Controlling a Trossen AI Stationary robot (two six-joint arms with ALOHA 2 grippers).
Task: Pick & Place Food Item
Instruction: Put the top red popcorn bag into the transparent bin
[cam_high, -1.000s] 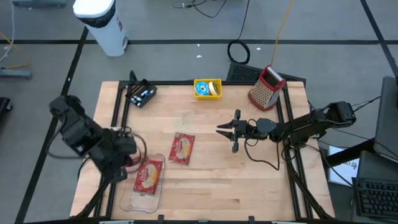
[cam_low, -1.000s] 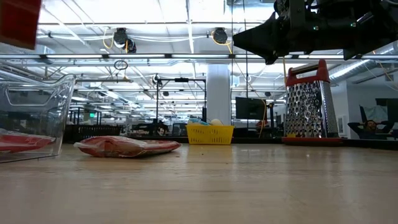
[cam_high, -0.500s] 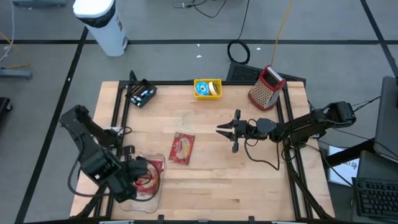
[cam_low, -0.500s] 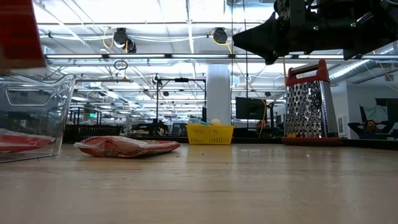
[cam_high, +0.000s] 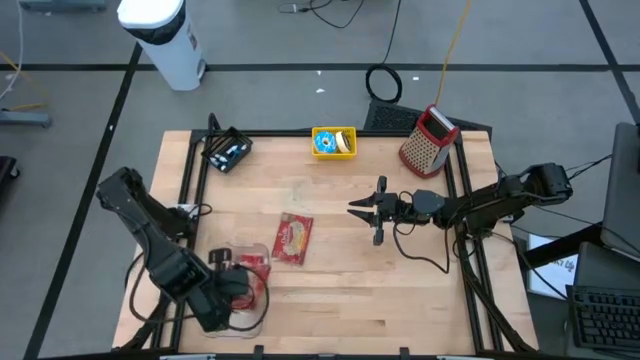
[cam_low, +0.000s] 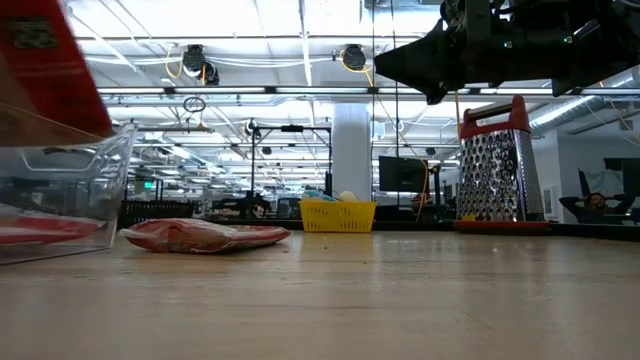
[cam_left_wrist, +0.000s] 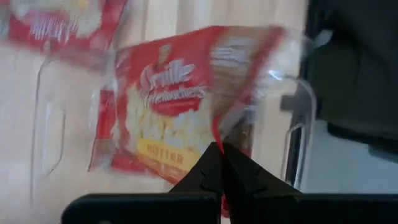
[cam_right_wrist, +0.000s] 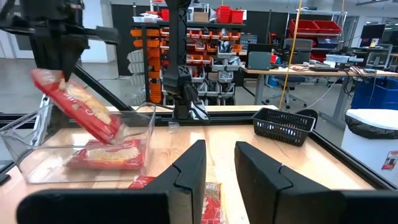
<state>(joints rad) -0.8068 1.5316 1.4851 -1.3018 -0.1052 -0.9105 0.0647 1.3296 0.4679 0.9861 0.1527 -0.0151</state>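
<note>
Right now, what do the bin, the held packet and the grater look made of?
Bin: clear hard plastic, see-through and glossy. Packet in the left claw: thin printed plastic film, shiny and creased. Grater: perforated bright metal, red top probably plastic.

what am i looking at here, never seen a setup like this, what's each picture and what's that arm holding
Two robot arms work at a wooden table. One picture looks straight down, one looks level across the tabletop, and two come from cameras on the wrists. The left gripper is shut on a red popcorn packet, hanging over a clear plastic bin that already holds another packet. A third packet lies on the table. The right gripper waits mid-table, empty, jaws apart. At the far edge: a yellow basket, grater, black basket.
</note>
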